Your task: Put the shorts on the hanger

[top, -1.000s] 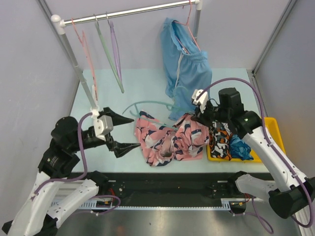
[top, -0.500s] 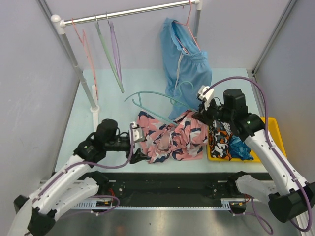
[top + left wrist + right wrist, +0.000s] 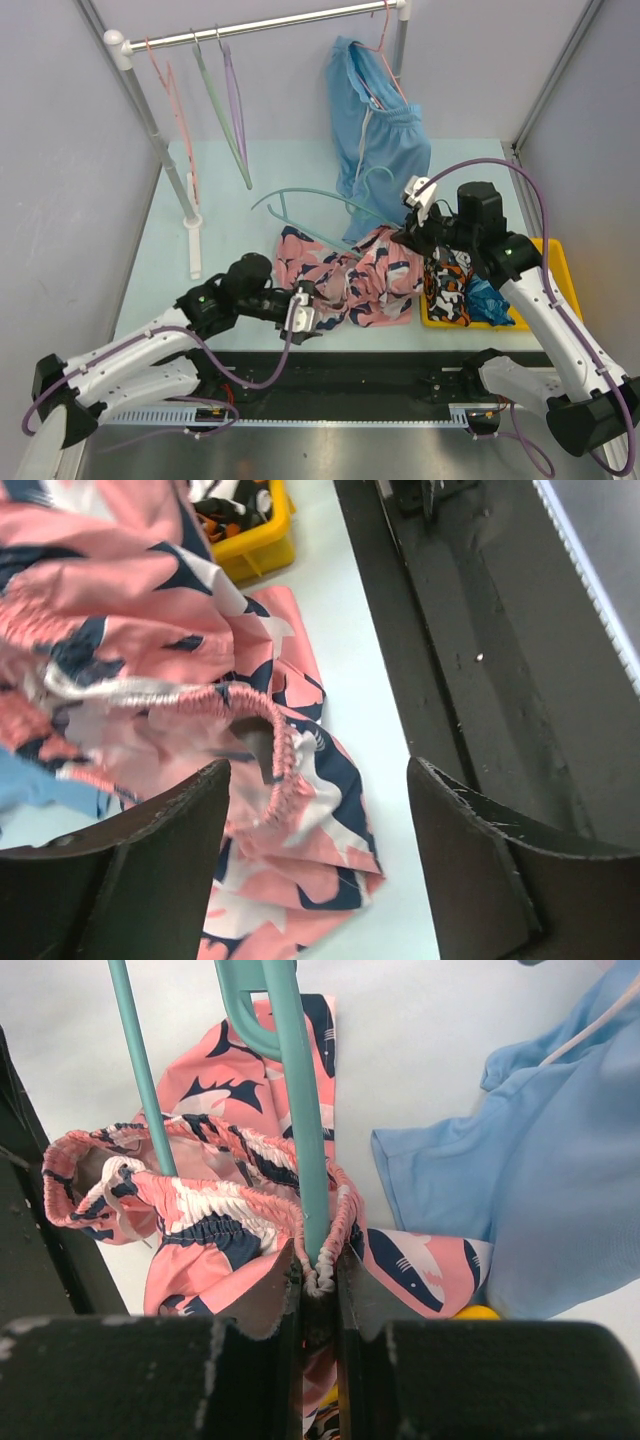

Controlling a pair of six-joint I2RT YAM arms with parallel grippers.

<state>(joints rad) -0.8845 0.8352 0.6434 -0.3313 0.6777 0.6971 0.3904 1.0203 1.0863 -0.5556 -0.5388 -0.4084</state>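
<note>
The pink shorts (image 3: pixel 350 280) with the navy and white print lie crumpled at the table's near middle. The teal hanger (image 3: pixel 310 195) slants up and left from my right gripper (image 3: pixel 408 235). In the right wrist view that gripper (image 3: pixel 318 1270) is shut on the hanger's bar (image 3: pixel 290 1090), with the shorts' elastic waistband (image 3: pixel 220 1220) bunched round the bar at the jaws. My left gripper (image 3: pixel 305 310) is open and low at the shorts' near-left edge. In the left wrist view it (image 3: pixel 315 780) straddles a fold of the shorts (image 3: pixel 200 680) without holding it.
A rail (image 3: pixel 270 25) at the back carries pink, pale green and purple hangers, and light-blue shorts (image 3: pixel 375 140) on a pink hanger. A yellow tray (image 3: pixel 555 265) with patterned clothes sits at the right. A white post (image 3: pixel 192 235) stands at the left.
My left arm has swung down from the raised left side to the shorts' near-left edge, jaws open. The right gripper has barely moved.
</note>
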